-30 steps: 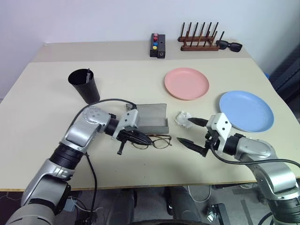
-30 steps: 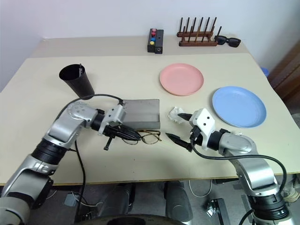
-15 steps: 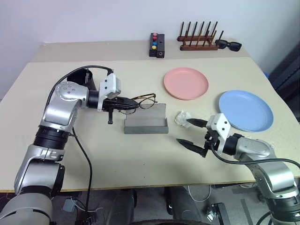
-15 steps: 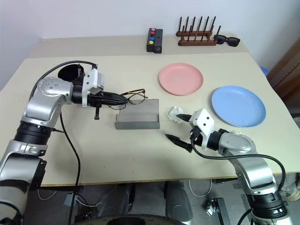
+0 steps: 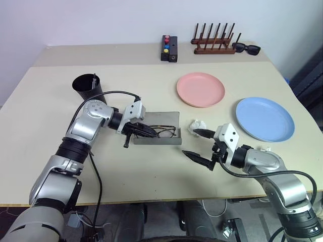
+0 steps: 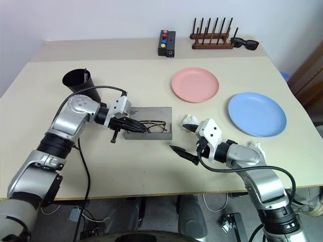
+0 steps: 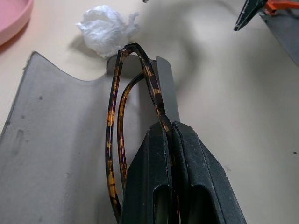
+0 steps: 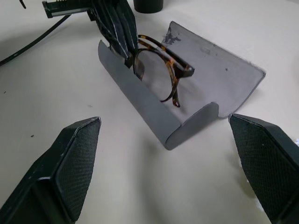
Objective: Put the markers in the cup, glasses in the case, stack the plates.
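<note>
Lowered since the earlier frame, the glasses [image 5: 162,132] now sit inside the open grey case [image 5: 160,121], where half a second ago they hung above its rear flap. Their tortoiseshell rim is pinched between the closed fingers of the left gripper [image 5: 147,131], which reaches into the case from the robot's left. A crumpled white wad [image 5: 198,126] lies just right of the case. Near it hovers the right gripper [image 5: 200,144], fingers spread wide and holding nothing. Behind the left arm stands the black cup [image 5: 89,89] with the marker [image 5: 94,79] in it. On the right of the desk [image 5: 151,176], the pink plate [image 5: 200,89] and blue plate [image 5: 265,118] lie apart, unstacked.
</note>
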Robot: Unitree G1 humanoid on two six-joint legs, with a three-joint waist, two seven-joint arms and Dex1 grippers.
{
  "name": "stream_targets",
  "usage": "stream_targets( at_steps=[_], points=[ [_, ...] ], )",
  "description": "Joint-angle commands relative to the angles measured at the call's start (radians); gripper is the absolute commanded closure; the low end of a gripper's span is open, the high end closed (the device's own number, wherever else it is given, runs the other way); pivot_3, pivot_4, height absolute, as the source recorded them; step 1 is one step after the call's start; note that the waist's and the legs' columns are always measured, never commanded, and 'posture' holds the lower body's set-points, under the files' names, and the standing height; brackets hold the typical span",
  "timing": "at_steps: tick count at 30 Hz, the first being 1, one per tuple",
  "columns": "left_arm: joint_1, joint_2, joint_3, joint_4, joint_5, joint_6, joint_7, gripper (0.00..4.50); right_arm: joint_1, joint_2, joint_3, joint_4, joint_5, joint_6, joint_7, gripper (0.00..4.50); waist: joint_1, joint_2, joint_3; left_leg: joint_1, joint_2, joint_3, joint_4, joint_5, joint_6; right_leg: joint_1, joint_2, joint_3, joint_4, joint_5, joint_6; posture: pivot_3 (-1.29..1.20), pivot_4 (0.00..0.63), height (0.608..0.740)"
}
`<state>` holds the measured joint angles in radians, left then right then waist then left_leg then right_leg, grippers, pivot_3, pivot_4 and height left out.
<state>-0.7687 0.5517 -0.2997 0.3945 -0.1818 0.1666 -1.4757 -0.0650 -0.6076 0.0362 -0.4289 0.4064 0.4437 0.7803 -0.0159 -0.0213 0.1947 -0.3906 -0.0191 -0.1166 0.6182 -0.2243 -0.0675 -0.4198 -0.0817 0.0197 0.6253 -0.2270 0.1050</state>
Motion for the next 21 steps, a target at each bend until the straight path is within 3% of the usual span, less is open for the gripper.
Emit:
stream_targets(
  at_steps=[1, 2, 5, 8, 17, 19, 21],
  points=[
    [-0.016, -0.004, -0.003, 0.001, 0.012, -0.004, -0.013, 4.44, -0.007, 0.008, 0.002, -0.045, 0.007, -0.005, -0.007, 0.0, 0.001, 0.0, 0.0, 0.0, 0.0, 0.0, 0.0, 0.0, 0.0, 0.0, 0.0, 0.0, 0.0, 0.0, 0.0, 0.0, 0.15, 0.74],
    [-0.016, -0.005, -0.002, 0.008, 0.015, -0.005, -0.009, 4.44, -0.01, 0.009, 0.005, -0.043, 0.006, -0.005, -0.009, 0.0, 0.0, 0.0, 0.0, 0.0, 0.0, 0.0, 0.0, 0.0, 0.0, 0.0, 0.0, 0.0, 0.0, 0.0, 0.0, 0.0, 0.15, 0.74],
    [-0.017, -0.013, 0.012, 0.031, 0.026, -0.022, 0.023, 3.57, -0.014, 0.012, 0.012, -0.042, 0.008, -0.005, -0.011, 0.0, 0.0, 0.0, 0.0, 0.0, 0.0, 0.0, 0.0, 0.0, 0.0, 0.0, 0.0, 0.0, 0.0, 0.0, 0.0, 0.0, 0.15, 0.74],
    [-0.031, -0.026, 0.053, 0.045, 0.0, -0.018, 0.049, 2.19, -0.019, 0.014, 0.017, -0.04, 0.01, -0.006, -0.011, 0.0, 0.001, 0.0, 0.0, 0.0, 0.0, 0.0, 0.0, 0.0, 0.0, 0.0, 0.0, 0.0, 0.0, 0.0, 0.0, 0.0, 0.15, 0.74],
    [-0.124, -0.074, 0.23, 0.106, -0.087, -0.005, 0.203, 2.19, -0.032, 0.016, 0.026, -0.032, 0.011, -0.006, -0.005, 0.0, 0.001, 0.0, 0.0, 0.0, 0.0, 0.0, 0.0, 0.0, 0.0, 0.0, 0.0, 0.0, 0.0, 0.001, 0.003, 0.0, 0.15, 0.74],
    [-0.147, -0.076, 0.243, 0.155, -0.054, -0.048, 0.263, 2.72, -0.036, 0.017, 0.03, -0.031, 0.01, -0.006, -0.005, 0.0, -0.001, 0.0, 0.0, 0.0, 0.0, 0.0, 0.0, 0.0, 0.0, 0.0, 0.0, 0.0, 0.0, 0.002, 0.003, 0.0, 0.15, 0.74],
    [-0.158, -0.07, 0.22, 0.222, 0.02, -0.127, 0.336, 3.55, -0.042, 0.021, 0.034, -0.029, 0.009, -0.007, -0.006, 0.0, -0.001, 0.0, 0.0, 0.0, 0.0, 0.0, 0.0, 0.0, 0.0, 0.0, 0.0, 0.0, 0.0, 0.002, 0.004, 0.0, 0.15, 0.74]
  ],
)
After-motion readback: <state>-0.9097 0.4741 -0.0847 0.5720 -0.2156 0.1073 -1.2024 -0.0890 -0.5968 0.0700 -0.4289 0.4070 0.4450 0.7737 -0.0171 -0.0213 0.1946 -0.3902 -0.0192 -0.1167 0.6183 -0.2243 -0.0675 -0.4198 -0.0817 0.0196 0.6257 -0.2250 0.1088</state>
